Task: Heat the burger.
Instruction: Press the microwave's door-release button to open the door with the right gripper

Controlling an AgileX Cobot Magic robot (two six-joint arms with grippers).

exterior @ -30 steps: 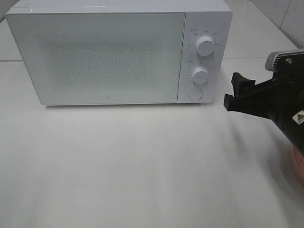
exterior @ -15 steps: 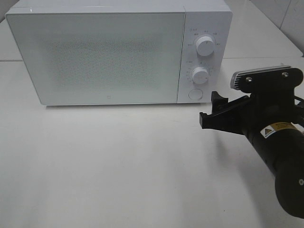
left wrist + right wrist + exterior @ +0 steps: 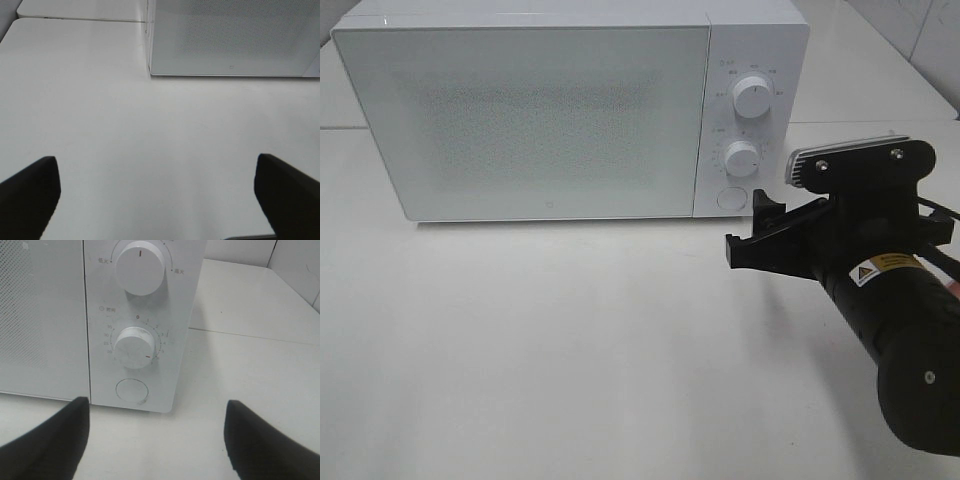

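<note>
Right gripper [image 3: 748, 228]: fingers [image 3: 47, 442] apart, nothing between them. From the wrist view I've got the gap framing the round button [image 3: 132, 391] at the foot of the control panel. The tips are near it but not touching. I read that button as the door release, which would be why I'm squared up to it and not to the lower dial [image 3: 133, 347] or the upper dial [image 3: 139, 267].

Left gripper [image 3: 157, 200]: jaws spread wide, empty, hanging high over the bare table [image 3: 570, 350] and looking at the microwave [image 3: 520, 110] from its front corner. It seems parked there to keep out of the way.

The microwave door [image 3: 525, 120] is shut flat.

The burger is not in any view, so I can't say where it sits. The right arm's body covers the right side of the table in the high view.

My judgement is that the task is at an early step: the door has to open before anything goes in. A press with the jaws this wide could straddle the button and miss it.
</note>
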